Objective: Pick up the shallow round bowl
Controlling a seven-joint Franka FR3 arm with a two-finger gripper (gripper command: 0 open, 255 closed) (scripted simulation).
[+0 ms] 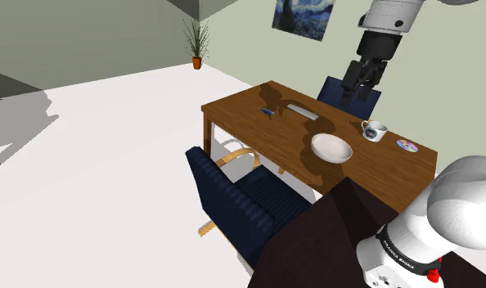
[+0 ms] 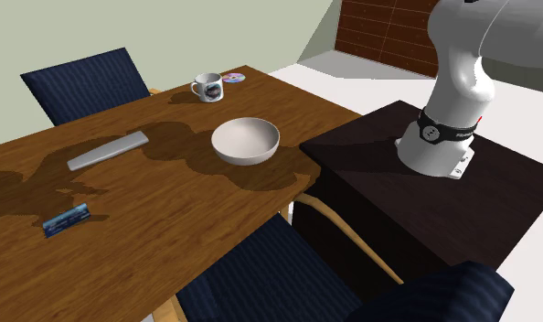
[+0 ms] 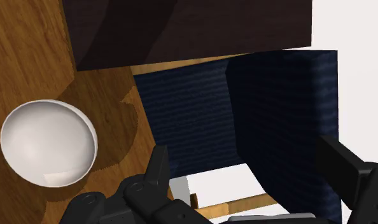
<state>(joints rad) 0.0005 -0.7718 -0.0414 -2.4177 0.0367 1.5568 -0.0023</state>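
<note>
From where I stand, the white bowl (image 1: 331, 148) sits upright and empty on the wooden desk (image 1: 233, 110), close to the edge that faces the dark stand (image 1: 331, 237). In the shoulder view a mug (image 1: 373, 130) stands at two o'clock from it and a disc (image 1: 407, 146) lies at three o'clock near the desk's end. A flat grey bar (image 1: 301, 110) lies at eleven o'clock and a small blue object (image 1: 267, 111) at ten o'clock, all apart from the bowl. The claw (image 1: 360, 86) hangs high in the air at one o'clock from the bowl, well above the desk, in front of the far navy chair (image 1: 330, 92). A second navy chair (image 1: 241, 200) stands at the desk's near side, at eight o'clock from the bowl. In the wrist view the claw (image 3: 245, 149) is spread wide with nothing clasped. The bowl (image 3: 48, 143) lies outside the gap, beyond one of the fingers (image 3: 159, 168), untouched. In the second exterior view the bowl (image 2: 246, 141) has the mug (image 2: 206, 87) at eleven o'clock, the bar (image 2: 107, 150) at nine o'clock and the stand (image 2: 425, 201) at four o'clock.
</note>
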